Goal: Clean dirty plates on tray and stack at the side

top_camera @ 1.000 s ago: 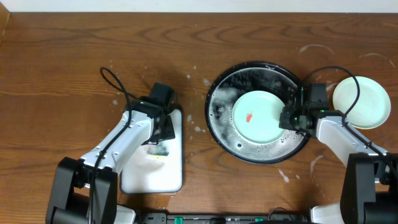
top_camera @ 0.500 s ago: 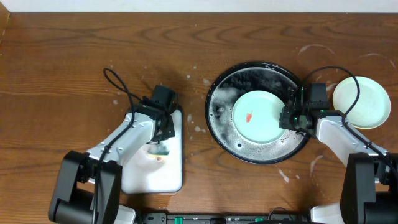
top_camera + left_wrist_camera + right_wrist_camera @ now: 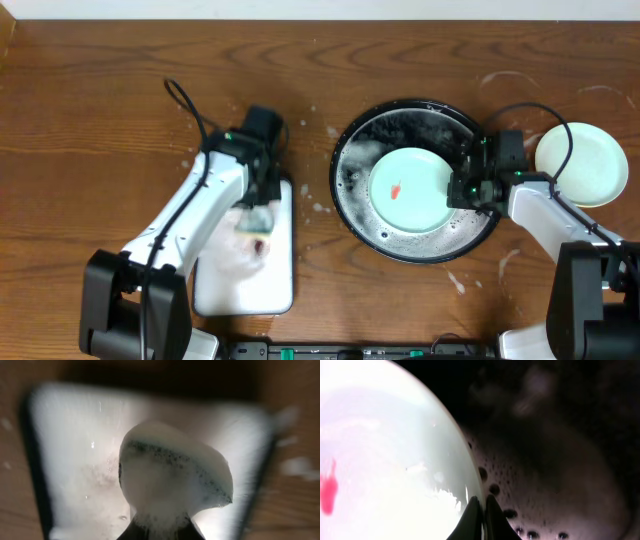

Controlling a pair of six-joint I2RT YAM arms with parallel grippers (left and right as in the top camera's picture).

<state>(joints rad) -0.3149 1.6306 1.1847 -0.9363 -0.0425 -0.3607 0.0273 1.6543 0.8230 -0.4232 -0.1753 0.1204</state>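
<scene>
A pale mint-green plate with a small red smear lies in the foamy black tray. My right gripper is shut on that plate's right rim. In the right wrist view its fingertips pinch the thin edge of the plate, with the wet tray behind. My left gripper is shut on a foam-covered green sponge held over the white dish. The left wrist view shows the sponge squeezed between the jaws. A second pale plate rests on the tabletop at the right.
The white rectangular dish carries soap foam and a reddish stain. Whitish soap streaks mark the brown tabletop around the tray. Black cables loop off both arms.
My left gripper has shut on the sponge and raised it off the white dish, moving toward the dish's far end. The right gripper has kept its hold on the plate's rim.
</scene>
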